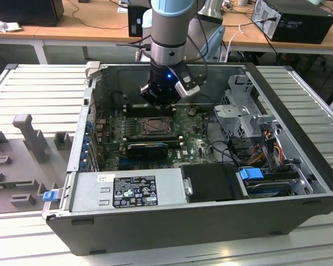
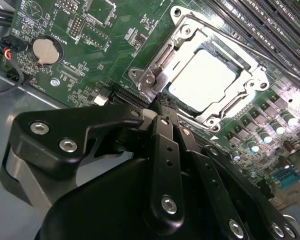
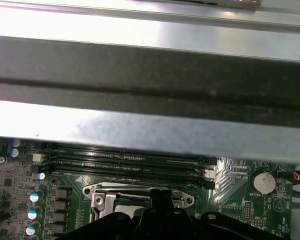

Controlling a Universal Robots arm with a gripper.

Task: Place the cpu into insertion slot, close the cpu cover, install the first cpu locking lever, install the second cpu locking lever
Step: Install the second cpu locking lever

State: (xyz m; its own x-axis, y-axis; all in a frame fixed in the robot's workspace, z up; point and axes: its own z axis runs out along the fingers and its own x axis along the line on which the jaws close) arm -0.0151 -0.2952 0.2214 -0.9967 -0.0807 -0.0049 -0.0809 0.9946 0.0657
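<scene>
**End effector poised at the socket, cpu seated**

Exterior view: the end effector (image 1: 162, 101) hangs inside the open computer case (image 1: 299, 166) on the bench (image 1: 33, 94), just above the insertion slot (image 1: 154, 127) on the green motherboard (image 1: 194, 145).

Second wrist view: the fingers (image 2: 165, 125) are pressed together, pinching nothing, tips beside the slot's frame. The cpu (image 2: 202, 80) lies in the slot, with the cpu cover (image 2: 250, 82) down around it.

First wrist view: the cover (image 3: 140, 192) sits beside the long memory slots (image 3: 125, 162)
</scene>
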